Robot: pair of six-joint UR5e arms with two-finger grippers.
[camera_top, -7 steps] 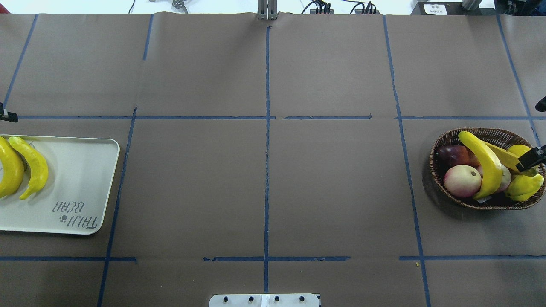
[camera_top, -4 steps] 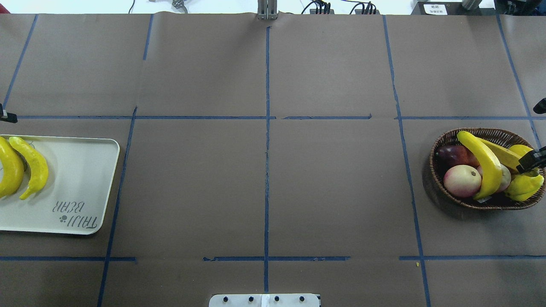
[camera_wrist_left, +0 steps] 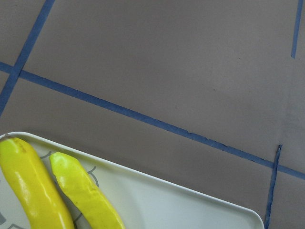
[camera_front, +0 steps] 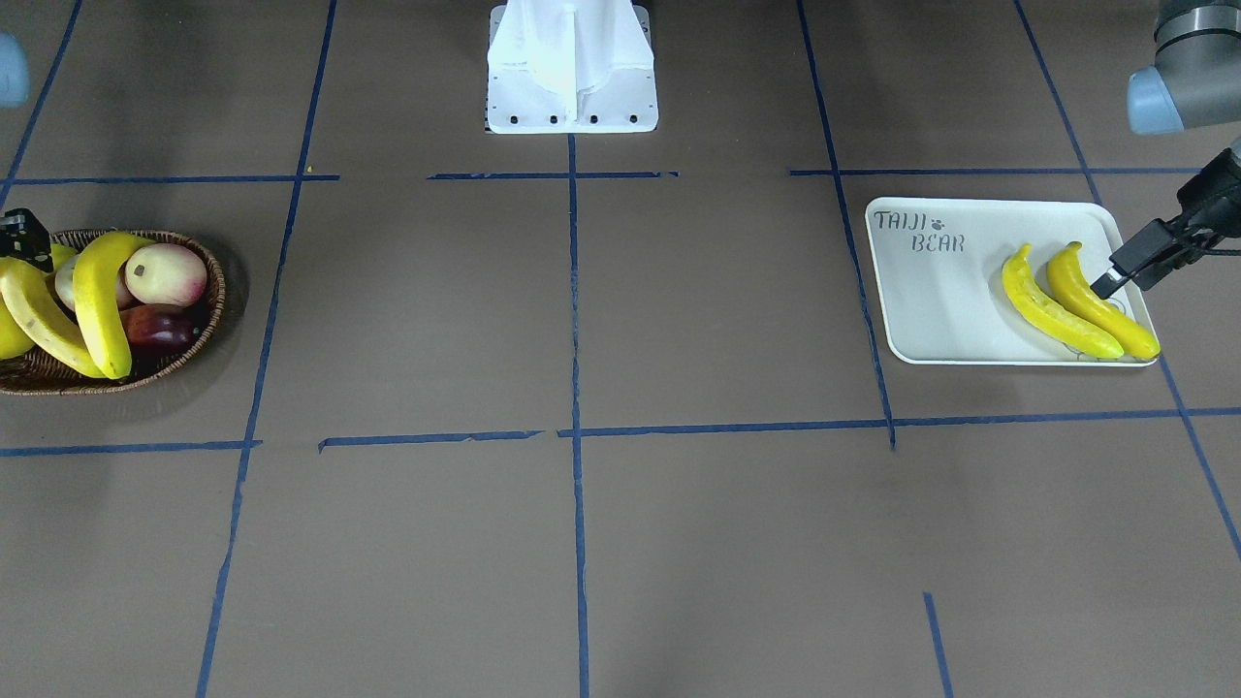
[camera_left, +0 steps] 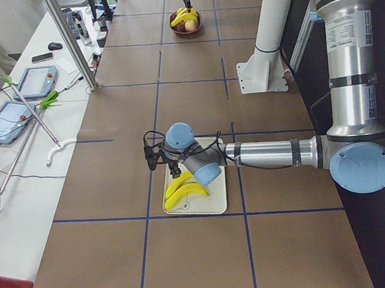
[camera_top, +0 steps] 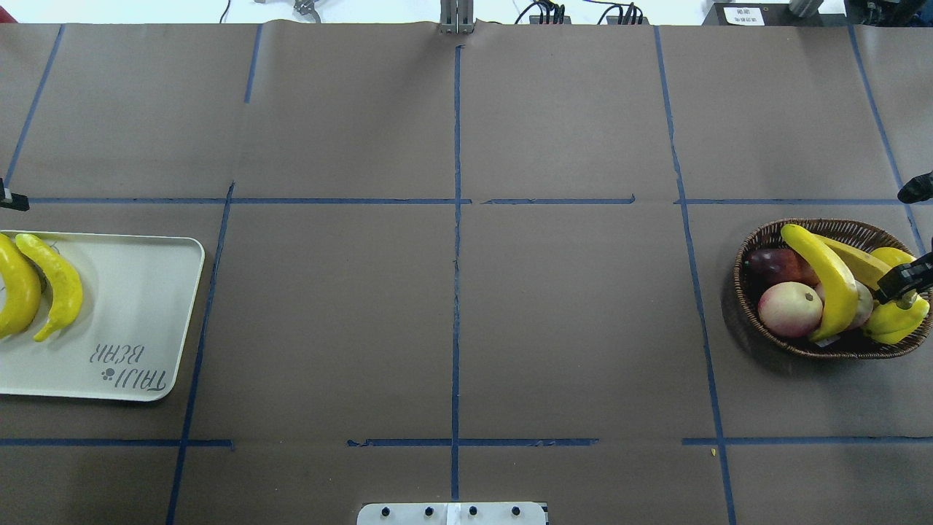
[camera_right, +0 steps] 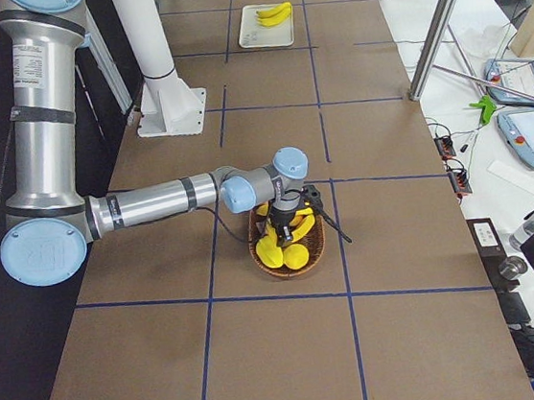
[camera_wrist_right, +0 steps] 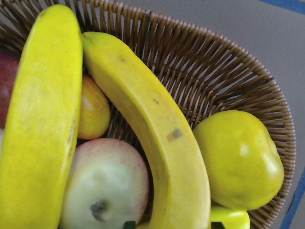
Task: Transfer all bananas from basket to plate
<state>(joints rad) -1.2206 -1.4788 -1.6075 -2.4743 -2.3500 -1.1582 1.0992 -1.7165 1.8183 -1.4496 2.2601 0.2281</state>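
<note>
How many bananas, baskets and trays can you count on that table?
Bananas: 4
Wicker basket: 1
White tray: 1
Total: 6

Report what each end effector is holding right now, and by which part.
Nothing appears held. The right end effector hangs open over a banana in the basket; the left end effector hovers by the two bananas lying free on the plate.

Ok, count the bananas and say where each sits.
4: two bananas lie side by side on the plate; two more rest across the other fruit in the basket. Fruit there could hide another.
</note>
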